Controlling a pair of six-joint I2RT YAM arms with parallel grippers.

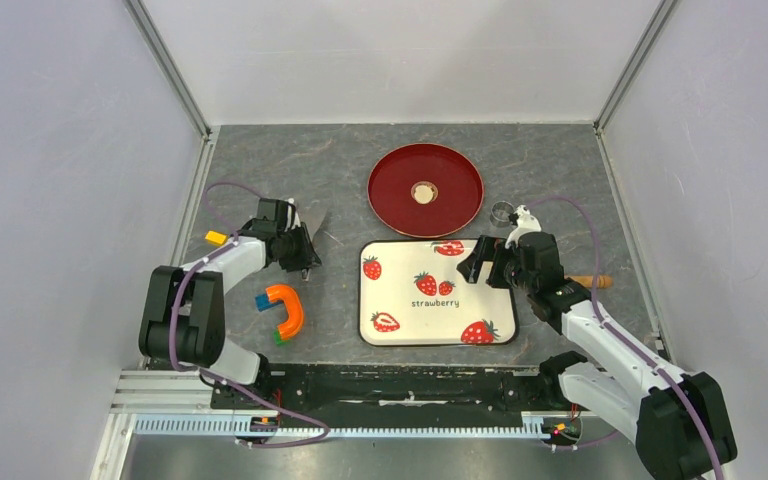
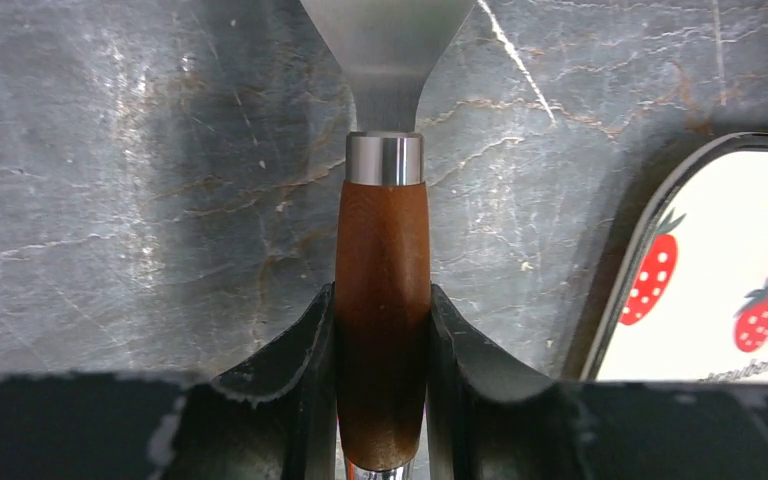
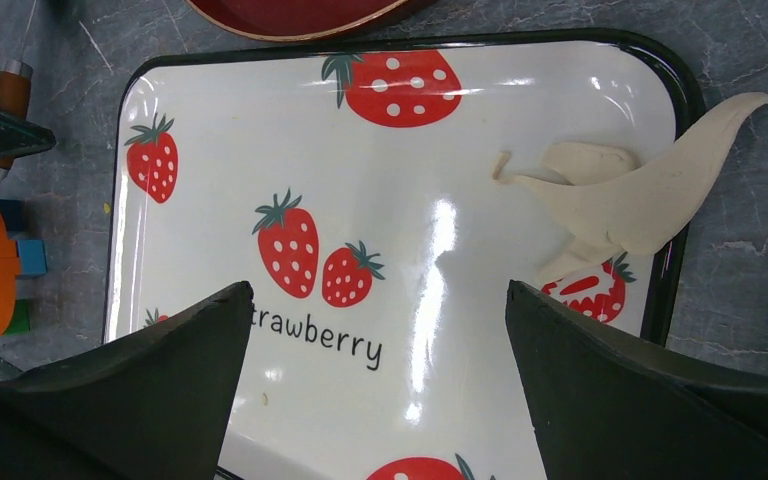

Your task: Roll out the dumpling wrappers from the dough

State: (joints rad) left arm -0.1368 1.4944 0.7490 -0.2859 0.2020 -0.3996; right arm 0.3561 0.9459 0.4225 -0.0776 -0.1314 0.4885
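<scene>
Dough scraps (image 3: 620,200) straddle the strawberry tray's (image 3: 260,130) edge; the right claw (image 3: 378,295), spread wide, should descend low and gather them whole. The left claw (image 2: 382,320) clamps a wooden-handled spatula (image 2: 382,220).

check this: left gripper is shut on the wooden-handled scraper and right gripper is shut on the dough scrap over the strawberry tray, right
Not quite. The right wrist view shows the right gripper open, holding nothing; the dough scrap lies at the strawberry tray edge. The left gripper is indeed shut on the wooden-handled scraper.
</scene>
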